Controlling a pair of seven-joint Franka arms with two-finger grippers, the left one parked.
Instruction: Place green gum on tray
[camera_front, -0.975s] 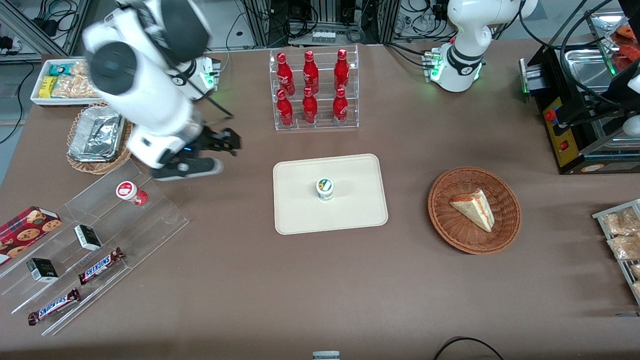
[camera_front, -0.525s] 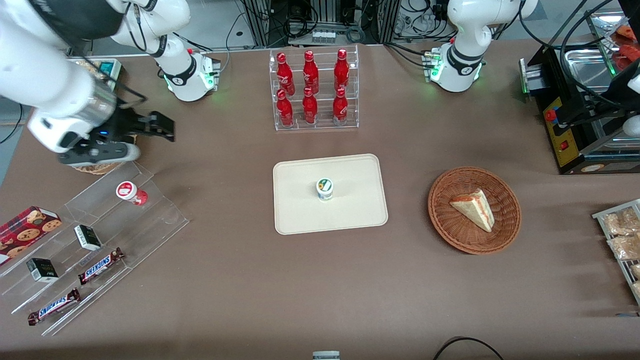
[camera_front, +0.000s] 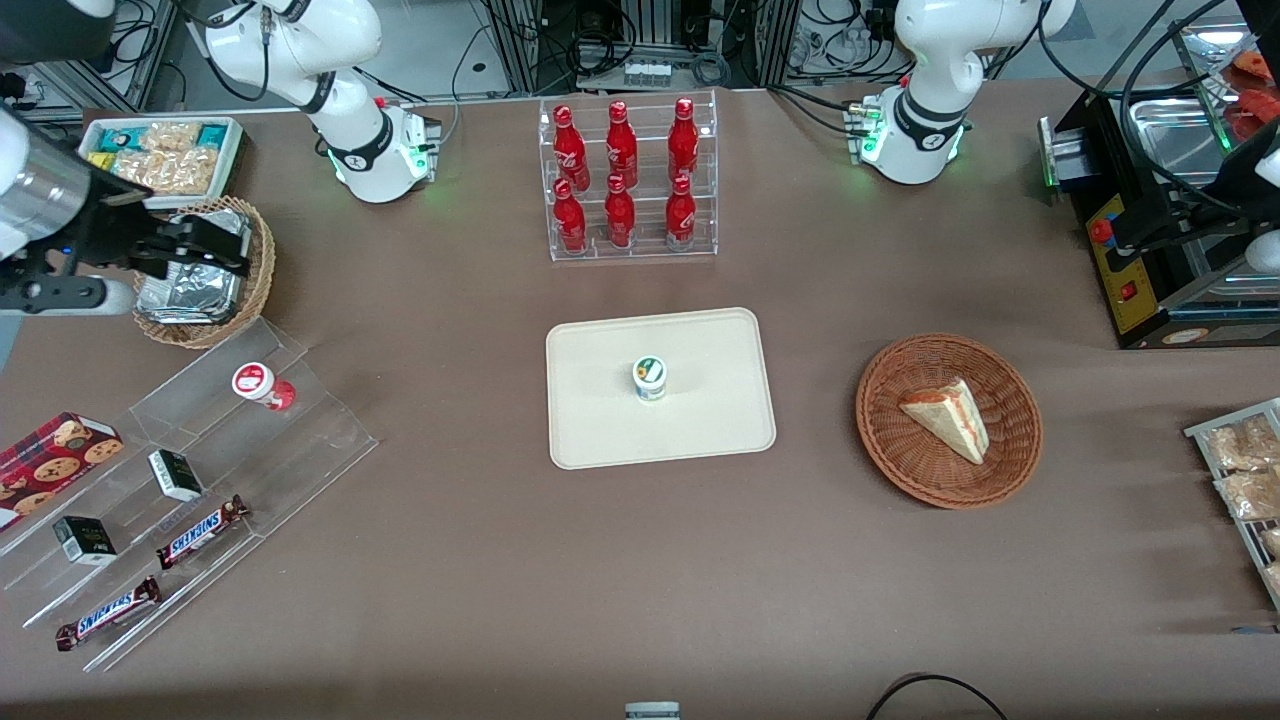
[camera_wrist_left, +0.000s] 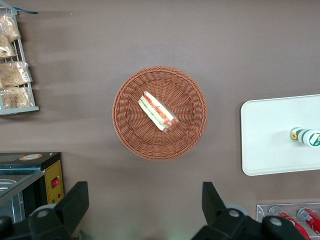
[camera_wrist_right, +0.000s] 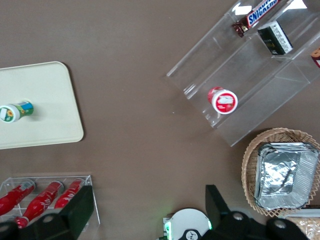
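While the green gum (camera_front: 650, 378) stands upright near the middle of the cream tray (camera_front: 600, 430), the gripper (camera_front: 205, 248) hangs well apart from it toward the working arm's end of the table, over the wicker basket (camera_front: 262, 262) that holds a crumpled foil container (camera_front: 190, 290). Its two black fingers are spread with nothing between them; the right wrist view shows both fingertips (camera_wrist_right: 216, 197) wide apart above bare table. That view also takes in the gum's white lid (camera_wrist_right: 10, 113) with its green and orange mark, the canister sitting on the tray (camera_wrist_right: 50, 100) near its middle.

Nearer the front camera than the gripper, a clear acrylic stepped shelf (camera_front: 300, 440) carries a red-and-white lidded canister (camera_front: 260, 384) on its upper step, two small dark boxes (camera_front: 175, 474) and two Snickers bars (camera_front: 200, 530) lower down. A clear rack of red bottles (camera_front: 625, 180) stands farther from the front camera than the tray. Toward the parked arm's end, a round brown basket (camera_front: 1010, 470) holds a wedge-cut sandwich (camera_front: 950, 418).
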